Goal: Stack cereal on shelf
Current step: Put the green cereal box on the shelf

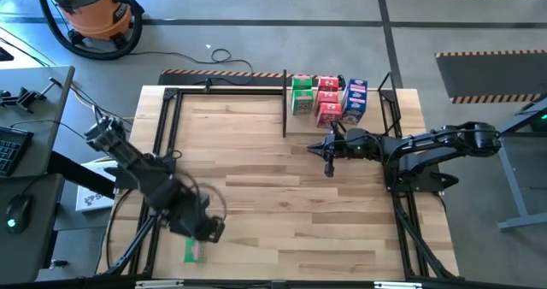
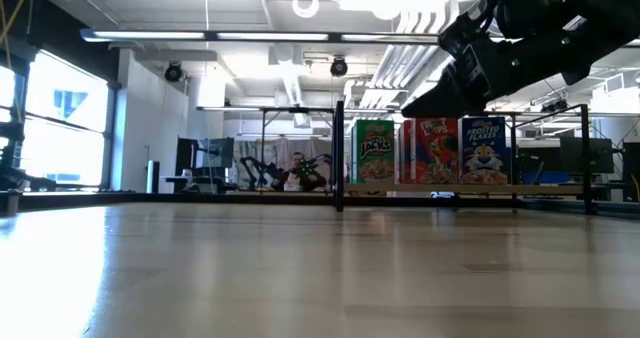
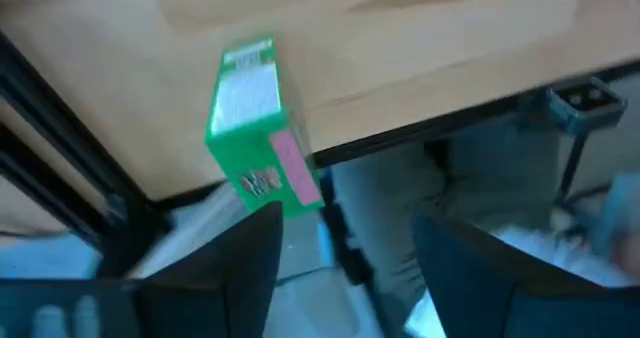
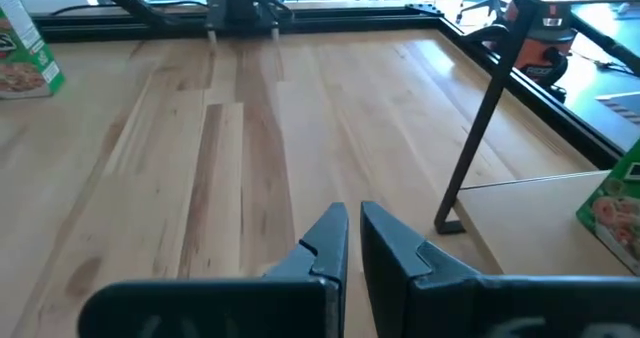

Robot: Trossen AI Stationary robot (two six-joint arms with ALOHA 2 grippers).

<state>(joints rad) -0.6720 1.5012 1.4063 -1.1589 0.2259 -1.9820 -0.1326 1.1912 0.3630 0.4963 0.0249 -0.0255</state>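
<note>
The left hand [image 1: 208, 231] hangs over the near left part of the surface [image 1: 256, 186], its fingers [image 3: 230, 268] spread wide and holding nothing. Just past them, a green box [image 1: 194, 253] stands upright near the near edge of the surface, apart from the fingers; in the left wrist view [image 3: 255, 128] its top reaches that edge. The right hand [image 1: 328, 152] hovers above the surface in front of the shelf [image 1: 285, 101], its fingers [image 4: 330, 243] drawn narrow with only a thin gap and nothing between them. On the shelf, right of the upright post [image 2: 340, 153], boxes stand in a close row along the far edge: green [image 2: 374, 153], red [image 2: 430, 150] and blue [image 2: 485, 150]. From above, the row shows 2 green [image 1: 302, 97], 3 red [image 1: 329, 101] and 2 blue [image 1: 355, 99] boxes, stacked or set 1 behind another.
</note>
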